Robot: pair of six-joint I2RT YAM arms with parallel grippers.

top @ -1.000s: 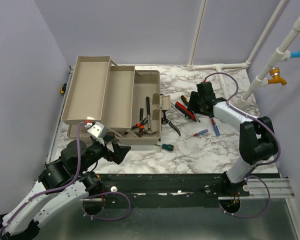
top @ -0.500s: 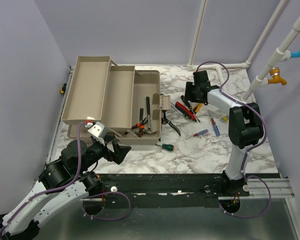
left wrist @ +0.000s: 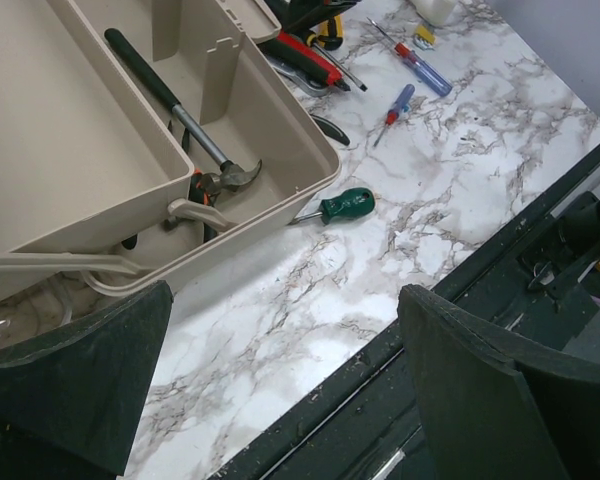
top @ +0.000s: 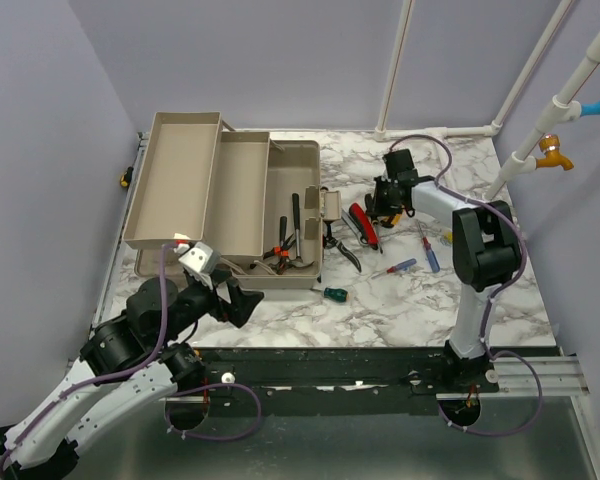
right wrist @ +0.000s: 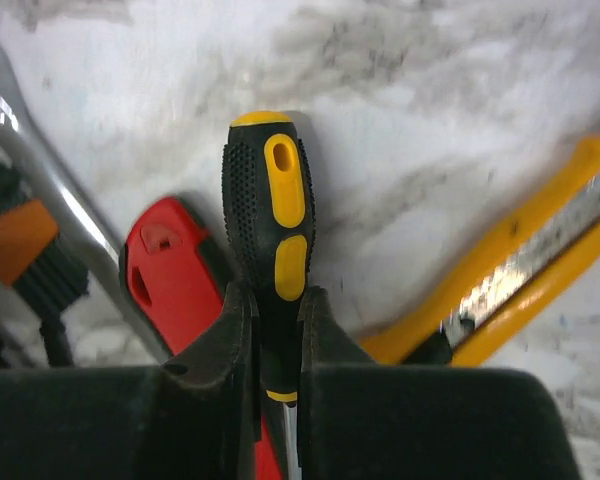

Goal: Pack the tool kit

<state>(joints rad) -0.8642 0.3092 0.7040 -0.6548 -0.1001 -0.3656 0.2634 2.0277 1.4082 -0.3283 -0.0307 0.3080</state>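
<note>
Yellow-black screwdriver (right wrist: pixel 265 190) pinched in right gripper (right wrist: pixel 276 296)

I read no text, brand, number or sign in any of the 3 views. Checked the beige toolbox (top: pixel 180 180) and the yellow-and-black screwdriver (right wrist: pixel 265 190): plain surfaces, nothing legible.

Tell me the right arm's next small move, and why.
Probably lift straight up: the right gripper looks closed on the yellow-and-black screwdriver, which lies on the table beside a red handle, not yet in the toolbox.
</note>
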